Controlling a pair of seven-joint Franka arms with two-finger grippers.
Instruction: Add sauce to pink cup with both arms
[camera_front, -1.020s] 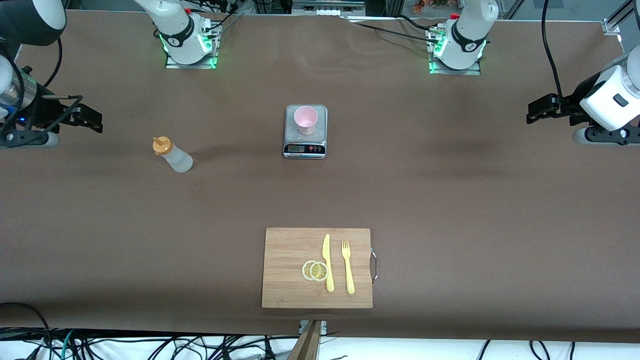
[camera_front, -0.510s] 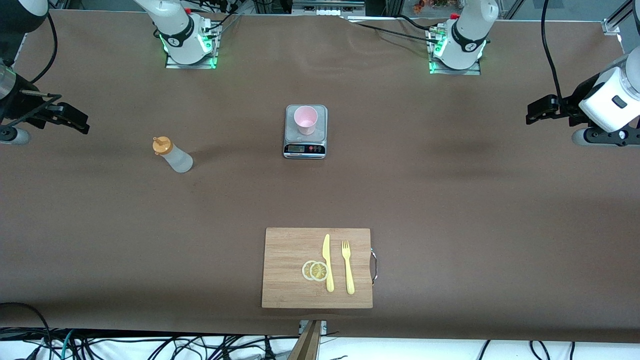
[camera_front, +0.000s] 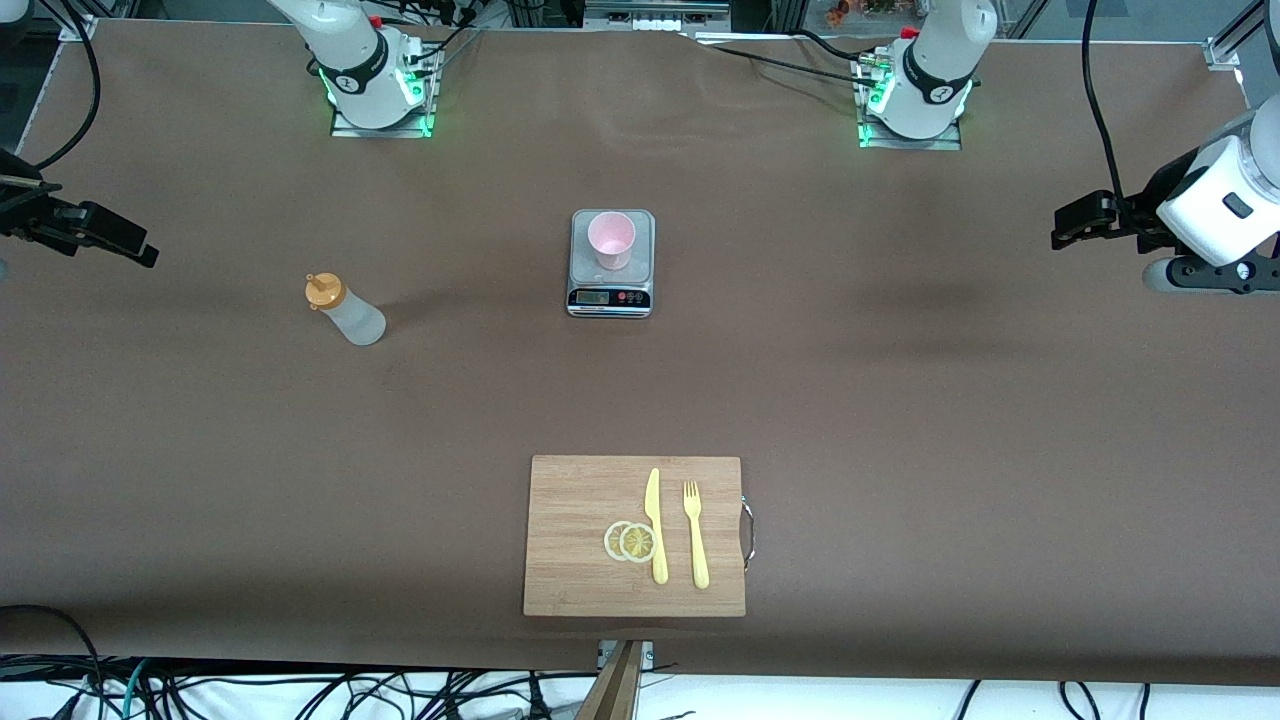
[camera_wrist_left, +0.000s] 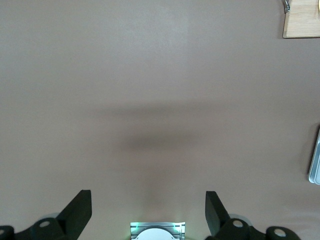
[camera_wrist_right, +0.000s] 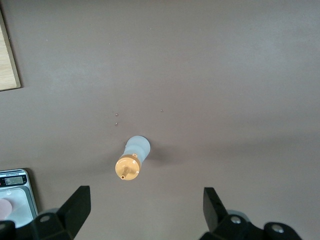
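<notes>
1 sauce (camera_front: 345, 311), 1 pink cup (camera_front: 611, 240), 1 scale (camera_front: 611, 264), 1 cutting board (camera_front: 570, 540), 2 lemon slices (camera_front: 630, 541), 1 knife (camera_front: 656, 525), 1 fork (camera_front: 695, 534).

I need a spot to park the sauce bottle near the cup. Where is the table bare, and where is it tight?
Bare cloth lies between the sauce bottle and the scale carrying the pink cup, and between the scale and the cutting board. From the scale toward the left arm's end it is bare too. Only the board is crowded: knife, fork, lemon slices.
</notes>
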